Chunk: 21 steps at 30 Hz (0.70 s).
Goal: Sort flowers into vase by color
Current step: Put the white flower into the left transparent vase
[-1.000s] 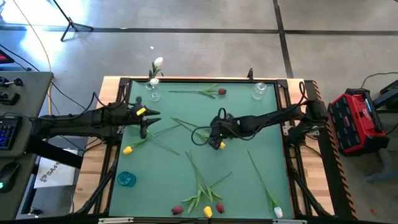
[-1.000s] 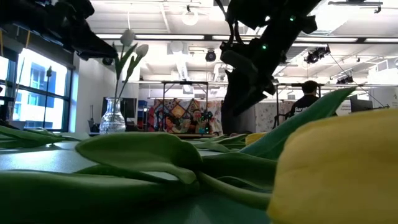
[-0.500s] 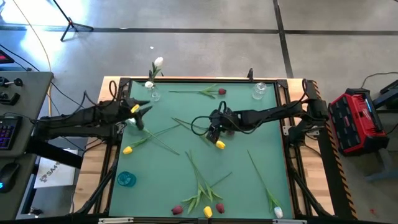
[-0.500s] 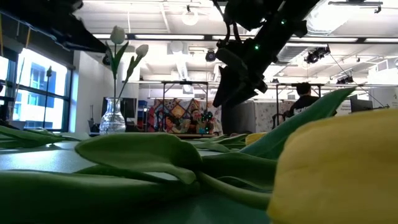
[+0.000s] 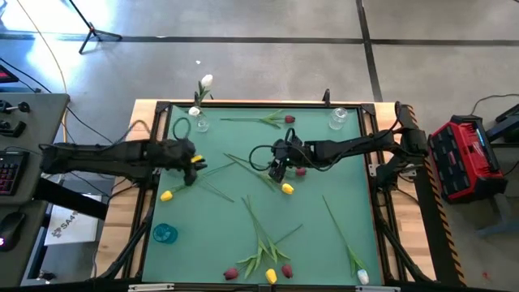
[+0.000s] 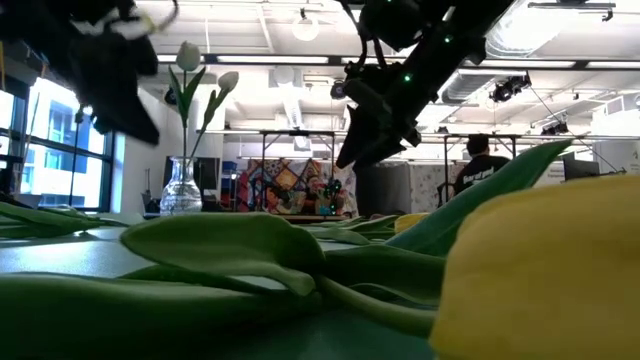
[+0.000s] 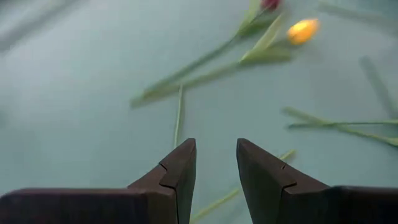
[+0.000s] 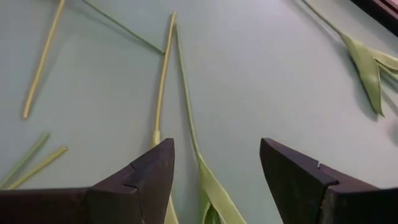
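Loose tulips lie flat on the green mat [image 5: 340, 178]: a yellow one [image 5: 166, 195] at the left, a yellow head [image 5: 287, 188] and a dark red head [image 5: 301, 171] at the middle, a dark red one [image 5: 289, 119] at the far edge. A clear vase [image 5: 199, 122] at the far left holds white tulips [image 6: 190, 55]. My left gripper [image 5: 193, 172] [image 7: 216, 165] hovers open over bare mat and thin stems. My right gripper [image 5: 276, 169] [image 8: 214, 162] is open above a stem with a leaf [image 8: 202, 171], one finger on each side, without touching it.
A second clear vase [image 5: 337, 119] stands at the far right and a blue vase [image 5: 165, 234] at the near left. A bunch of tulips [image 5: 263, 251] lies near the front edge, and a white one [image 5: 362, 277] at the near right corner. A person [image 6: 487, 155] shows in the room behind.
My left gripper drew back toward the table's left edge, then came forward again, lower, tipped downward and rolled. My right gripper shifted a little toward the far left, off the yellow head in the middle, and the dark red head beside it now shows.
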Available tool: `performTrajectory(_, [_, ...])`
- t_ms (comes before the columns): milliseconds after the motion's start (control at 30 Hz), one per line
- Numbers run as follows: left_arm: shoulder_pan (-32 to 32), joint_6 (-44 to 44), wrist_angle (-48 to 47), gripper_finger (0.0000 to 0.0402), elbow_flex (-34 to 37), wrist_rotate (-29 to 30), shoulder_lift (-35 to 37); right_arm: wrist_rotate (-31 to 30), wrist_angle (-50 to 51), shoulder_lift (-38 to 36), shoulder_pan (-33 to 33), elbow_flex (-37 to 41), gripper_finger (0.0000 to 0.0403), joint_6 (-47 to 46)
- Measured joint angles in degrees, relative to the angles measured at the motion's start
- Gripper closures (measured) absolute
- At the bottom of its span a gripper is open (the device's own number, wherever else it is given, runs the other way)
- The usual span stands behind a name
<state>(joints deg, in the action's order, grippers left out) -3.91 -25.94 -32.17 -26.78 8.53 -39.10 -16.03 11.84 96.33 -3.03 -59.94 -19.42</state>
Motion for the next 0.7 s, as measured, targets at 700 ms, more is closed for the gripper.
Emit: performTrajectory(700, [2.3, -2.2, 7.8, 0.0299, 0.3, 7.2, -3.3, 17.7, -17.7, 26.7, 0.1, -19.3, 0.0179, 7.8])
